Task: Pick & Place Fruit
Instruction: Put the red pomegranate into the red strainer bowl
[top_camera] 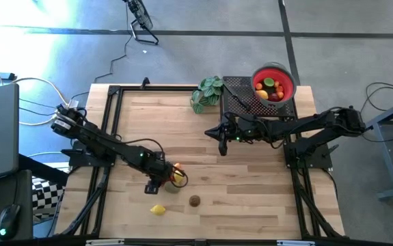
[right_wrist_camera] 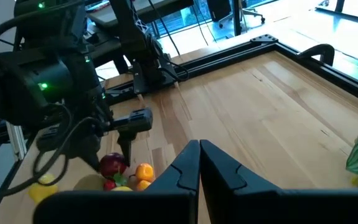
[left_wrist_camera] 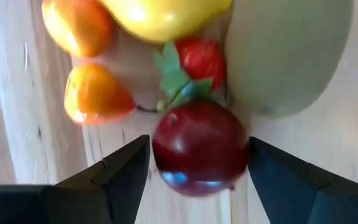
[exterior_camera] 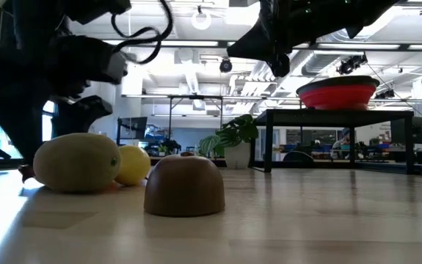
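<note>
A cluster of small toy fruits (top_camera: 175, 176) lies on the wooden table near its front left. In the left wrist view it shows as a dark red round fruit (left_wrist_camera: 200, 149), a strawberry (left_wrist_camera: 200, 59), two orange fruits (left_wrist_camera: 94, 96), a yellow fruit (left_wrist_camera: 166, 15) and a pale green one (left_wrist_camera: 284, 56). My left gripper (top_camera: 162, 181) is open and low over the table, one finger on each side of the dark red fruit. A lemon (top_camera: 158, 210) and a brown fruit (top_camera: 195, 200) lie apart, nearer the front edge. My right gripper (top_camera: 222, 145) is shut and empty above the table's middle. My left gripper has its two fingers (left_wrist_camera: 126, 171) close against the dark red fruit's two sides (left_wrist_camera: 160, 155), coming from above. I cannot tell whether they touch it. The fruit lies among the other fruits.
A red bowl (top_camera: 273, 83) with several fruits in it stands on a black stand (top_camera: 240, 102) at the far right. A green leafy plant (top_camera: 208, 92) stands beside it at the far edge. Bare wood lies between the cluster and the stand.
</note>
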`<move>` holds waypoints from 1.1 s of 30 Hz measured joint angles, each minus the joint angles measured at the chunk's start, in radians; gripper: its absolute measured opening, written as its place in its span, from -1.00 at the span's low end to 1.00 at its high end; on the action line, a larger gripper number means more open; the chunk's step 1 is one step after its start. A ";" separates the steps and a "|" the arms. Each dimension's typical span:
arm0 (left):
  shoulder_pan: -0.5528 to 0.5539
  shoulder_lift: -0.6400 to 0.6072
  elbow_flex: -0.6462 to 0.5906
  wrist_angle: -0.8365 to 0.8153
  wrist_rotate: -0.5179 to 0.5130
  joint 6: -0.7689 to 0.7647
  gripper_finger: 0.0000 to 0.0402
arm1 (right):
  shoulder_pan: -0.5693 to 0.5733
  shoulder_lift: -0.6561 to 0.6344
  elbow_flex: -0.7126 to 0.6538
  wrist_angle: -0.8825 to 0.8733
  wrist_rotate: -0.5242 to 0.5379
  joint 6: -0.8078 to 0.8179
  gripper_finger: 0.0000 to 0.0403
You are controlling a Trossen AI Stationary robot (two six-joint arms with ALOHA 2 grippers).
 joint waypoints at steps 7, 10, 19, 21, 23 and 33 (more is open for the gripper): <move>0.000 0.016 0.001 0.013 0.013 0.000 0.28 | 0.000 0.000 0.000 -0.014 0.000 0.000 -0.98; 0.000 0.023 0.000 0.004 0.013 0.000 0.28 | 0.000 0.000 0.000 -0.014 0.000 0.000 -0.98; 0.000 0.031 0.000 0.008 0.013 0.000 0.28 | 0.000 0.000 0.000 -0.017 0.000 0.000 -0.98; 0.000 0.031 0.001 0.009 0.012 0.000 0.28 | 0.000 0.000 0.000 -0.017 0.000 0.000 -0.98; 0.000 0.031 0.000 0.009 0.012 0.000 0.28 | 0.000 0.000 0.000 -0.019 0.000 0.000 -0.98; 0.000 0.031 0.000 0.010 0.012 0.000 0.28 | 0.000 0.000 0.000 -0.019 0.000 -0.003 -0.98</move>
